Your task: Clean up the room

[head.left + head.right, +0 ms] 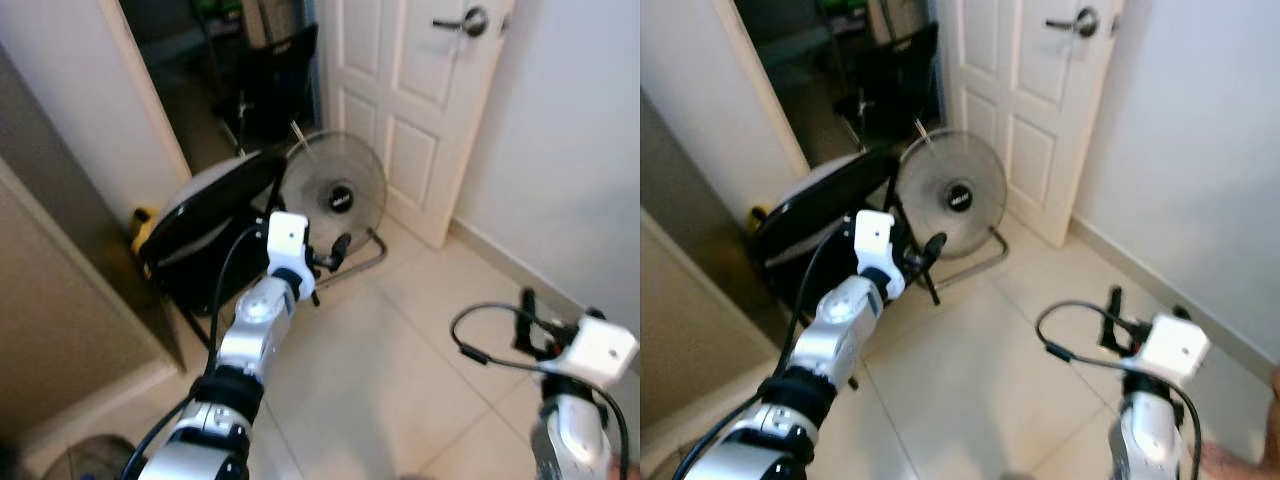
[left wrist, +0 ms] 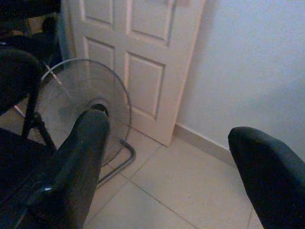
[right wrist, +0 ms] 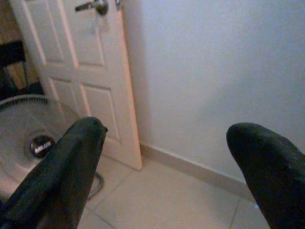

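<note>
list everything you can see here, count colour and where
floor fan: 1, grey grille, black hub, on the tiles before the door
folding chair: 1, black, left of the fan
door: 1, white panelled, silver lever handle, behind the fan
yellow object: 1, on the floor behind the chair, unclear what
floor: beige tiles
left gripper: 1, black jaws open, raised toward the fan
right gripper: 1, black jaws open, low at right

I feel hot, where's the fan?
The fan stands on the tiled floor ahead, in front of the white door, just right of the black chair and past the left gripper.
</note>
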You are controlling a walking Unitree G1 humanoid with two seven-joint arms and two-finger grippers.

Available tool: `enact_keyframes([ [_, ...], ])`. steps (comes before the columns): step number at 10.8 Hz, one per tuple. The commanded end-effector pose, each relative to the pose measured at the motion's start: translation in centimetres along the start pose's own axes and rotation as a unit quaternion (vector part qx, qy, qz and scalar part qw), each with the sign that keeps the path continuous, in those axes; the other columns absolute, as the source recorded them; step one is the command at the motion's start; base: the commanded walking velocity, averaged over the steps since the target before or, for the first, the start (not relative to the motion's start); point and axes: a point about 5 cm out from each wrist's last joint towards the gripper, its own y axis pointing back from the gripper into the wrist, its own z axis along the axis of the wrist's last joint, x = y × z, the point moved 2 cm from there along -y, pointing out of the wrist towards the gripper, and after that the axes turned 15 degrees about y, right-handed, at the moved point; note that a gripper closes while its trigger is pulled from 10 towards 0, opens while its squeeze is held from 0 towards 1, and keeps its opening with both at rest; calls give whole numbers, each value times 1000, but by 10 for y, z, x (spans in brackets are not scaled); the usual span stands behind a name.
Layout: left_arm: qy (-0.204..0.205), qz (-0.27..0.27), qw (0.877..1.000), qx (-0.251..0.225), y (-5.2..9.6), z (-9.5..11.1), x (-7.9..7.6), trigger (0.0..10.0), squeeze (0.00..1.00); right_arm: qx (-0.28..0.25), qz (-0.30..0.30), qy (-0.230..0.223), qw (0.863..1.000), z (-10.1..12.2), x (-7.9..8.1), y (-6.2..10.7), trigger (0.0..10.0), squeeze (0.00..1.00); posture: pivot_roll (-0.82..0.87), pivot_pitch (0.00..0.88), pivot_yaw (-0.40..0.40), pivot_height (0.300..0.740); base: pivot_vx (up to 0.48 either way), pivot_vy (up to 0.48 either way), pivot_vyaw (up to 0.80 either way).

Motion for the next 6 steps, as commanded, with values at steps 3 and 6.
enact_keyframes([
  [3, 1, -23, 1000, 0, 1, 2, -5, 10000, 0, -5, 13, -1, 1000, 5, 7, -4, 10000, 35, -220, 0, 117, 740, 454, 0, 0],
  [6, 3, -29, 1000, 1, 1, 2, -5, 10000, 0, -10, 21, 1, 1000, 8, 11, -6, 10000, 35, -215, 0, 119, 740, 455, 0, 0],
])
